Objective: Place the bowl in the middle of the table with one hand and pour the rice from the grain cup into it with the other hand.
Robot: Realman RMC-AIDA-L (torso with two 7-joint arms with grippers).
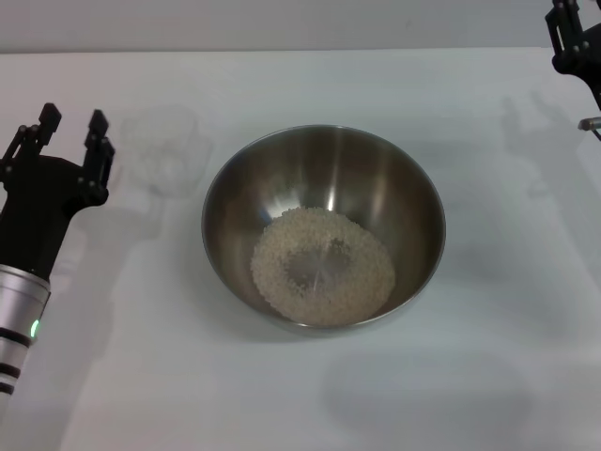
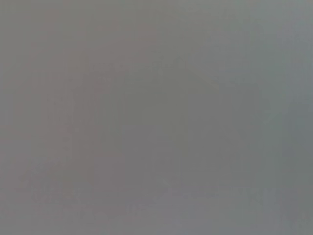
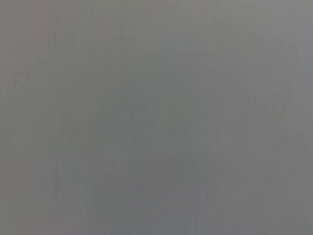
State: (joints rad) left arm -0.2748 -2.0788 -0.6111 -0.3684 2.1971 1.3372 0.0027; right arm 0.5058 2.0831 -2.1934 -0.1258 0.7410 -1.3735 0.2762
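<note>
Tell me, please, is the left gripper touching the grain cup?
Apart: the head view shows bare table between the open left gripper and the grain cup.

Shiny metal, frosted plastic, matt white

You see a glossy steel bowl (image 1: 324,193), grainy rice (image 1: 322,266), a frosted plastic grain cup (image 1: 167,148), and a matt tabletop (image 1: 310,395).

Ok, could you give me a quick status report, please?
Left gripper open, empty, beside grain cup. Right gripper parked far right. Rice in bowl. Nothing obstructing.
</note>
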